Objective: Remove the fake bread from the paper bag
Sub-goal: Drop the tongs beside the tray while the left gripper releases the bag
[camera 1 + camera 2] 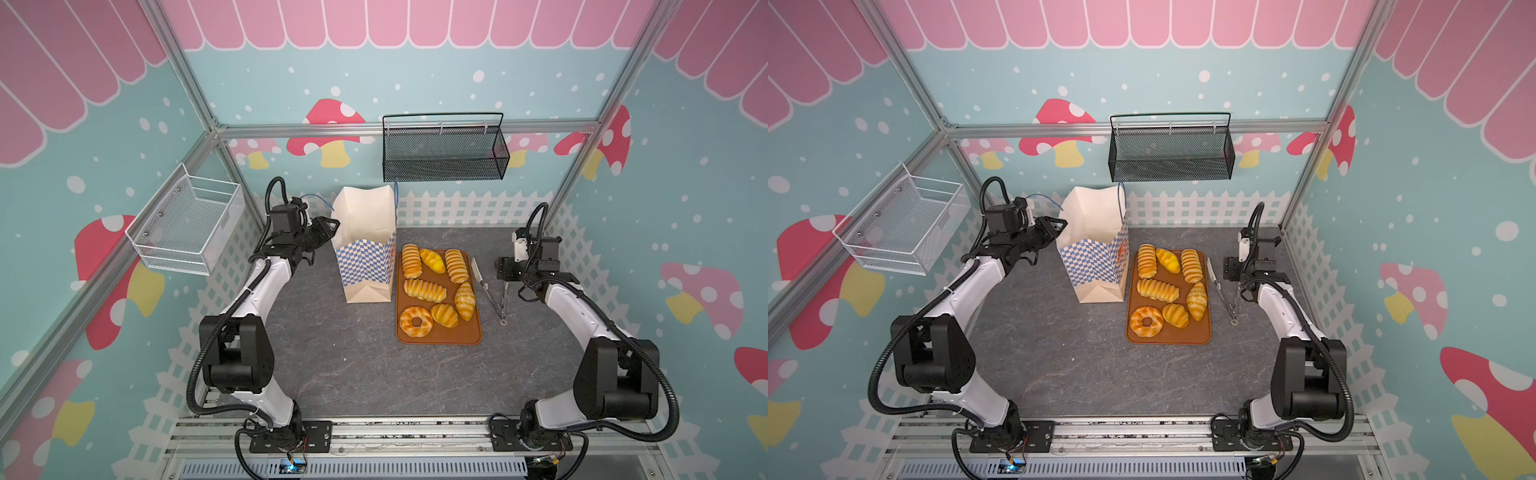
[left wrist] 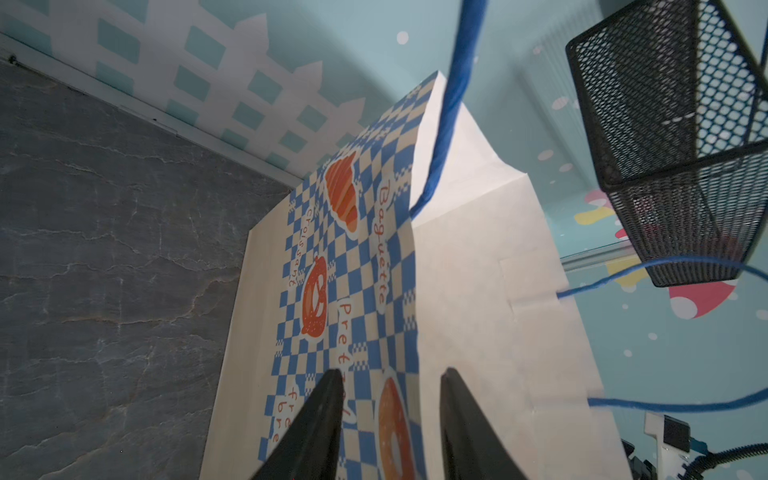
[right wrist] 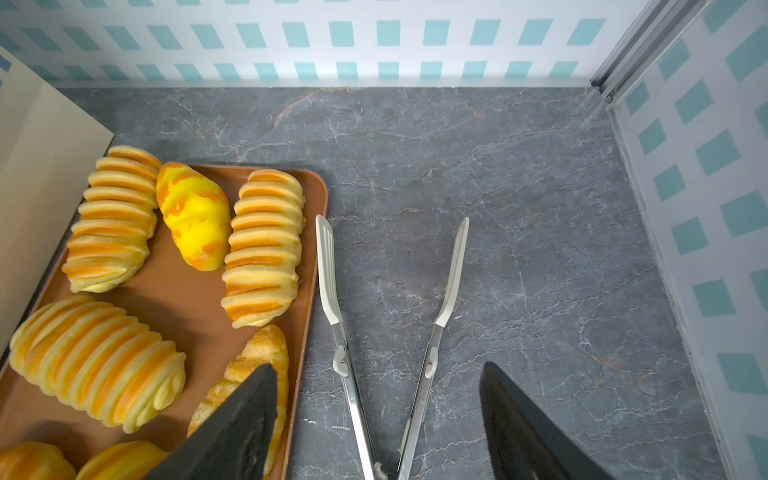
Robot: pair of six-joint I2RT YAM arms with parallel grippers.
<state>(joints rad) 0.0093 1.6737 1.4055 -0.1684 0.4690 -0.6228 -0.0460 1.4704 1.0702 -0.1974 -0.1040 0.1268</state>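
The left gripper [image 2: 391, 372] has its jaws parted and empty at the upper left edge of the paper bag [image 1: 365, 249], seemingly not touching it. The bag stands upright, mouth up. The right gripper [image 3: 379, 367] hangs wide open and empty over the tongs [image 3: 326, 270]. The fake bread [image 1: 424, 289] lies on the tray [image 1: 467, 332] right of the bag, most loaves lying near-to-far and one crosswise.
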